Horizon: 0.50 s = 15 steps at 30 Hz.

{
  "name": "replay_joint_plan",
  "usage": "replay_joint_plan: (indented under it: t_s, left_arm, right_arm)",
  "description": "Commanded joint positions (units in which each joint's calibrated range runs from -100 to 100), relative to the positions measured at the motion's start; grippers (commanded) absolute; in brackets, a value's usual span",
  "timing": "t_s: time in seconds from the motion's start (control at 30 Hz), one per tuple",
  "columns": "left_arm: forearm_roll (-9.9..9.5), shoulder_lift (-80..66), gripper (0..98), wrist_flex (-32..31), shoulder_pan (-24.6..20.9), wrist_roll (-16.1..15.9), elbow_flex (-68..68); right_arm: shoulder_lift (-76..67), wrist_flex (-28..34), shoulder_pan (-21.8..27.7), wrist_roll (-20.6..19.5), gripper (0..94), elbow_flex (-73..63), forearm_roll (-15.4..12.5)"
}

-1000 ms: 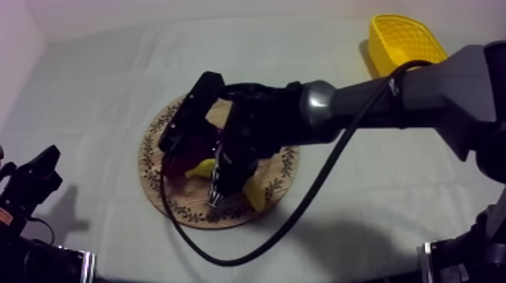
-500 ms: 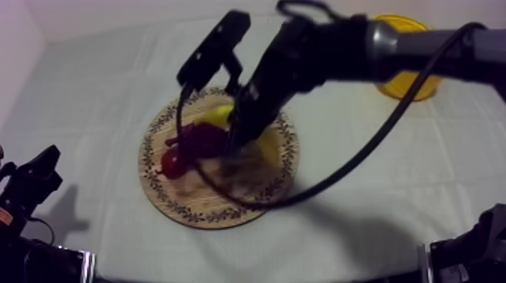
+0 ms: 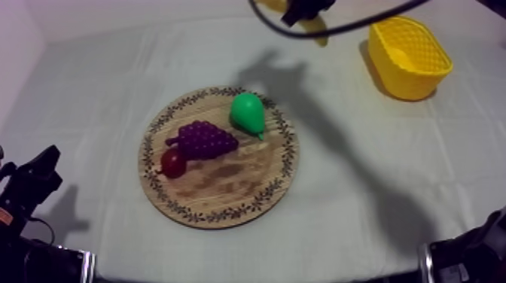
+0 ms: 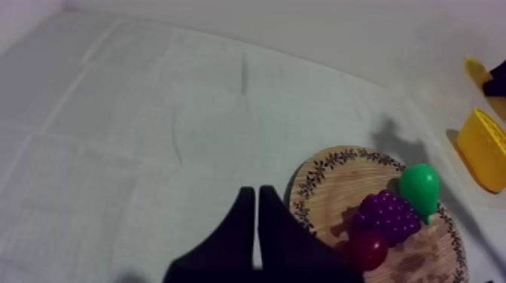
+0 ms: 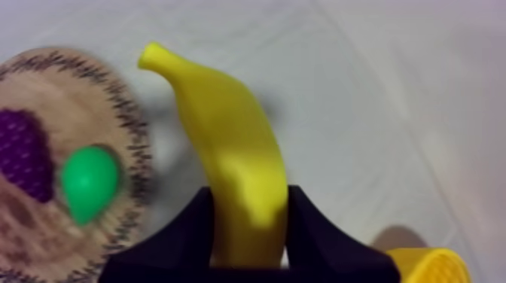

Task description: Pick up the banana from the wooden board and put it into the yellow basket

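Note:
The yellow banana (image 5: pixel 230 147) hangs high above the cloth, and my right gripper (image 5: pixel 248 218) is shut on its lower half. In the top view the banana (image 3: pixel 315 28) and right gripper (image 3: pixel 301 9) are at the far edge, left of the yellow basket (image 3: pixel 409 47). That basket (image 5: pixel 425 265) lies just right of the gripper. The round wooden board (image 3: pixel 226 181) holds a green pear (image 3: pixel 247 113), purple grapes (image 3: pixel 202 139) and a small red fruit (image 3: pixel 173 162). My left gripper (image 4: pixel 256 218) is shut on nothing, low at the left, short of the board (image 4: pixel 339 177).
The basket (image 4: pixel 482 147) stands at the table's far right. Open cloth lies between it and the board. My left arm (image 3: pixel 34 184) rests at the near left corner, and part of the right arm (image 3: pixel 467 252) sits at the near right.
My right gripper has lifted the banana off the board and carried it up and to the far right toward the basket. The pear, grapes and red fruit now lie uncovered. The left arm is still.

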Motion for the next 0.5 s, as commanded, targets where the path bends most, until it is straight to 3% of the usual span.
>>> replay_joint_plan:
  t_s: [0.0, 0.23, 0.47]
  left_arm:
    - [-0.01, 0.0, 0.1, 0.0, 0.0, 0.0, 0.0]
    - [-0.01, 0.0, 0.1, 0.0, 0.0, 0.0, 0.0]
    - [-0.01, 0.0, 0.1, 0.0, 0.0, 0.0, 0.0]
  right_arm:
    - [1.1, 0.6, 4.9, 0.9, 24.3, -6.4, -0.3]
    - [5.2, 2.4, 12.8, 2.3, 24.5, -16.4, -0.4]
    - [8.1, 0.7, 19.8, 3.7, 25.0, -17.6, -0.1]
